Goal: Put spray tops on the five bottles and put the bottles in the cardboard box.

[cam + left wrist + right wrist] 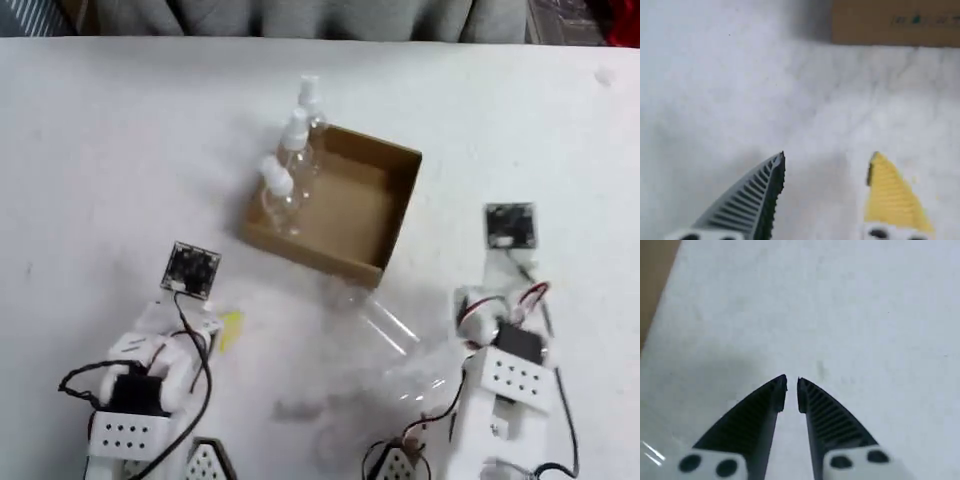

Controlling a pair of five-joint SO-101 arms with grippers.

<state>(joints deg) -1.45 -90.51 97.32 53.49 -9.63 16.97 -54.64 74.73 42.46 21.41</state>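
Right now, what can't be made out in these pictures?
High view: clear shapes between the arms, see-through and blurred; number and tops untellable.
High view: whether the three topped bottles stand inside the cardboard box or beside it; its wall overlaps them.
Left wrist view: an edge cuts off the box.

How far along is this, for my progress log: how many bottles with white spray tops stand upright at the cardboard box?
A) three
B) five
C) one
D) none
A: the high view shows three bottles, each with a white spray top, standing upright in a row along one side wall of the cardboard box.
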